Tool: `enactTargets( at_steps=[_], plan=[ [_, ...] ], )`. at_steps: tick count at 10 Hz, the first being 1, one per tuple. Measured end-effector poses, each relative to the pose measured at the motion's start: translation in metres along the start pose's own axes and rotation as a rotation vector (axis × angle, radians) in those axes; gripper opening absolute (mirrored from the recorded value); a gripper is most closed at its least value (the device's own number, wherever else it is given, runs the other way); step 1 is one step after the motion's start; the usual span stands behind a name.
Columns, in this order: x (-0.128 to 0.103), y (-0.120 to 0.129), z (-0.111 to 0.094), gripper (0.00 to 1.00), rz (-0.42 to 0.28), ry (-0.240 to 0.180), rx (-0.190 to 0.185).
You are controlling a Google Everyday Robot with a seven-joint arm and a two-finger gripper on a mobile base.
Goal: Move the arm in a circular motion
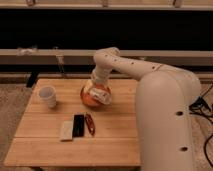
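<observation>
The cream-white arm (160,95) rises from the right foreground, bends at an elbow near the top centre and reaches down to the wooden table (55,150). Its gripper (99,93) with a pale-yellow tip hangs over an orange bowl (90,100) at the middle of the table, and partly hides it.
A white cup (48,96) stands at the table's left. A pale flat block (66,130), a black flat object (78,125) and a red item (89,123) lie side by side near the front. A dark rail and wall run behind. Cables (202,107) lie at the right.
</observation>
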Motion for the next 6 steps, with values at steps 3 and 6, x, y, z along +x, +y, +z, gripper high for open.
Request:
enactTargets(
  at_steps=[3, 6],
  plan=[
    [-0.053, 0.035, 0.004, 0.80, -0.119, -0.021, 0.019],
    [-0.078, 0.089, 0.004, 0.80, -0.275, -0.027, 0.031]
  ],
)
